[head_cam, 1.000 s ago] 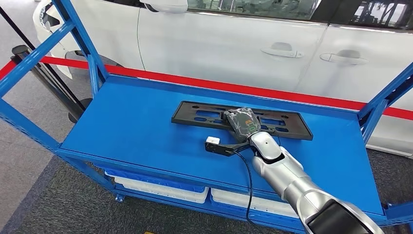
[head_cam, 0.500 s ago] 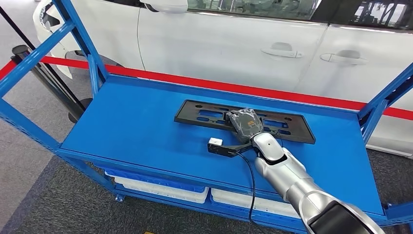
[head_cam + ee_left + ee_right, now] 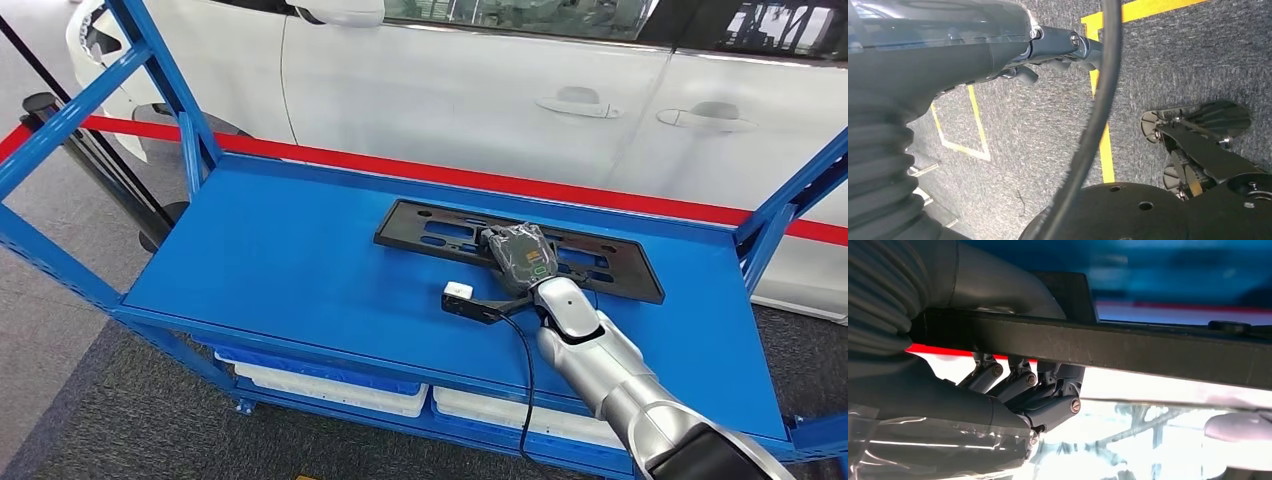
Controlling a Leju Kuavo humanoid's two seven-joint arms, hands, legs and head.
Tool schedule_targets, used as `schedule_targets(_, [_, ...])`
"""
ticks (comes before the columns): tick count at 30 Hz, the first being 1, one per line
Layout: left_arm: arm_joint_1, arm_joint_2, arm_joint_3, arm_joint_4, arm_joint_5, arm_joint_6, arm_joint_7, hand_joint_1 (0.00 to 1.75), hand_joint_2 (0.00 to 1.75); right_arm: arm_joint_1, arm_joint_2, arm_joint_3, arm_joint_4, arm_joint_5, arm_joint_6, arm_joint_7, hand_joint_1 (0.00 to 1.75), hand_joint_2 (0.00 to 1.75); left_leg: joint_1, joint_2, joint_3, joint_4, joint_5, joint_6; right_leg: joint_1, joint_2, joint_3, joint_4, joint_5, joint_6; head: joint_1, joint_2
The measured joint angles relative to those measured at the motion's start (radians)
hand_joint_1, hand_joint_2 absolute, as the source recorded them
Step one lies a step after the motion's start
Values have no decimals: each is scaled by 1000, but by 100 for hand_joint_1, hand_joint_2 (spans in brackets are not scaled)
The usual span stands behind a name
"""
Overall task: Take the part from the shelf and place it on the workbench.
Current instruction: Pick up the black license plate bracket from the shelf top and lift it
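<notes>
Blue metal shelf (image 3: 280, 250) seen across the head view, red barrier tape (image 3: 420, 172) and white car (image 3: 470, 80) behind it. Left hand (image 3: 1048, 60) hangs over grey carpet floor (image 3: 1038, 140) marked with yellow lines; its fingers are spread open, nothing held. Long flat black plastic part with cut-outs (image 3: 440, 232) lies on the shelf surface, right of centre, slightly angled. Right hand (image 3: 522, 255) is set over the part's middle; in the right wrist view its fingers (image 3: 1020, 382) are wrapped on the part's edge, thumb on the opposite side, so the part is gripped. Whether the part is lifted cannot be told.
</notes>
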Motion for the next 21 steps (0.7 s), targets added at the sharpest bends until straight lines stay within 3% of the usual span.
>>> schedule_targets(11, [2, 2, 6, 0, 19, 1, 4, 0, 175, 48, -79, -88, -187, -52, 4, -14, 175, 175, 0, 0, -1, 0, 0, 0, 0, -1, 0, 0, 0, 0, 0, 0])
schedule_targets(21, [2, 7, 6, 0, 22, 1, 2, 0, 175, 84, -107, -155, -321, -124, 5, -59, 175, 175, 0, 0, -1, 0, 0, 0, 0, 0, -1, 0, 0, 0, 0, 0])
